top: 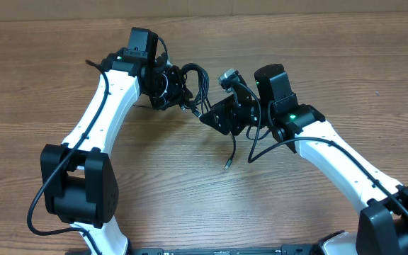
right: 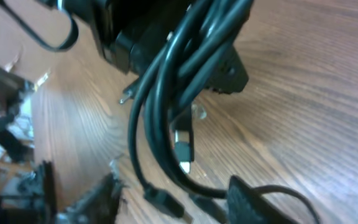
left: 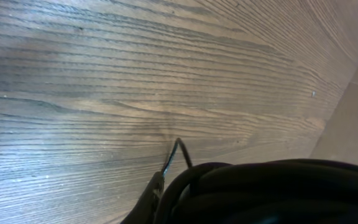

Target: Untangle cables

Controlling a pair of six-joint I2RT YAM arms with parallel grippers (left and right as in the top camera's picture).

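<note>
The cables [top: 198, 79] form a black looped bundle held above the wooden table between the two arms. My left gripper [top: 179, 88] is shut on the bundle. In the left wrist view the cables [left: 260, 193] fill the lower right, with one thin end [left: 179, 149] sticking out. My right gripper [top: 205, 113] is right beside the bundle. In the right wrist view its fingers [right: 86, 199] stand apart, with several hanging strands [right: 166, 93] and a plug [right: 182, 149] passing between them; right gripper [right: 173, 186] is open. One loose end dangles onto the table.
The wooden table [top: 317, 49] spreads all round. The left arm [top: 101, 106] reaches in from the lower left and the right arm [top: 331, 152] from the lower right, each with its own thicker black wire. The table's far edge runs along the top.
</note>
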